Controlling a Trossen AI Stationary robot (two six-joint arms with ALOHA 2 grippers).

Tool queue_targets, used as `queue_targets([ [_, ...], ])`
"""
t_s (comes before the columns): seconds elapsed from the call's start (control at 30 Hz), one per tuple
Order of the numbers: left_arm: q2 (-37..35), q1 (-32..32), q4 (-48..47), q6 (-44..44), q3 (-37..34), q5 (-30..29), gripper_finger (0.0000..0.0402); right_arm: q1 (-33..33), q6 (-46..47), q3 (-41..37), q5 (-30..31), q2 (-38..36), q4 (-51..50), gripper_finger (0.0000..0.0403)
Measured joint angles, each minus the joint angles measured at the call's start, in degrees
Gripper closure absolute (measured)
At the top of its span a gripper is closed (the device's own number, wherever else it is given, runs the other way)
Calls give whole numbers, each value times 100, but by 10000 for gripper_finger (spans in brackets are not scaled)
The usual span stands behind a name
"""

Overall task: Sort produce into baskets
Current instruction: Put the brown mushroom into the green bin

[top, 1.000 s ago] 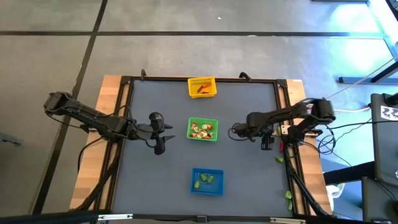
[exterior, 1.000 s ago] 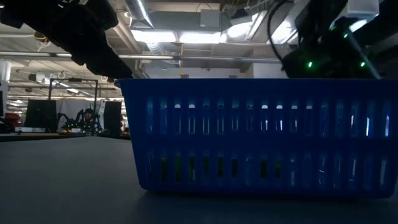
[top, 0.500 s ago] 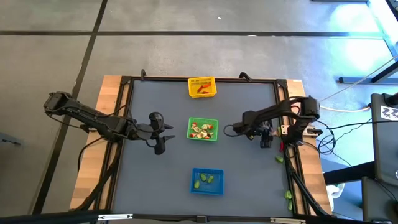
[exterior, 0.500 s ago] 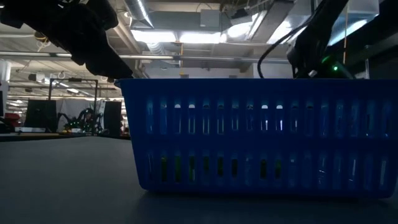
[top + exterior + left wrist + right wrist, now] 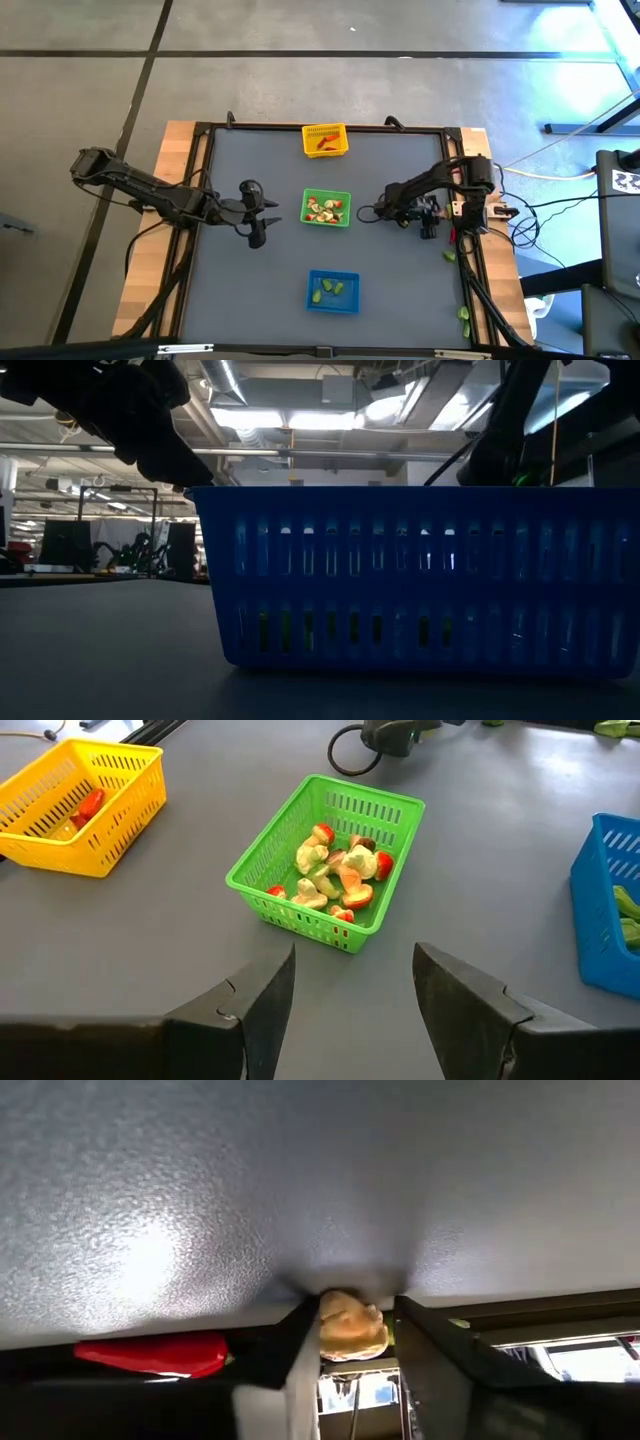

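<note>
Three baskets stand in a row down the table's middle: yellow (image 5: 325, 140) at the far edge with red pieces, green (image 5: 327, 208) in the middle with mixed produce (image 5: 335, 880), and blue (image 5: 333, 290) near the front with light green pieces. My left gripper (image 5: 352, 990) hangs open left of the green basket, holding nothing. My right gripper (image 5: 437, 213) is low at the table, right of the green basket, shut on a small tan-orange piece (image 5: 350, 1328). A red piece (image 5: 150, 1352) shows beside its fingers. My right gripper pinches the tan-orange piece by its two sides (image 5: 328, 1330) between the free ends of its two fingers. The fingers slant down toward the table's right side. The piece sits on the grey table top.
Light green pieces lie along the table's right edge (image 5: 449, 256) and near its front right corner (image 5: 464, 315). In the low view the blue basket (image 5: 420, 575) fills the foreground. Grey table top lies bare between the baskets and both arms.
My right arm has folded and sunk, bringing its gripper down to the table just right of the green basket. In the low view it has dropped behind the blue basket's rim.
</note>
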Motion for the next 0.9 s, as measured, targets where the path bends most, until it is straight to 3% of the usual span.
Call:
queue_targets([
  [0.33, 0, 0, -2, 15, 0, 0, 202, 7, -120, 4, -84, 52, -4, 391],
  [0.63, 0, 0, -1, 87, 0, 0, 202, 11, 15, 434, -181, -561, -359, 397],
  [0.9, 0, 0, 2, 129, 0, -2, 202, 52, 777, 1610, -335, -1499, -411, 396],
])
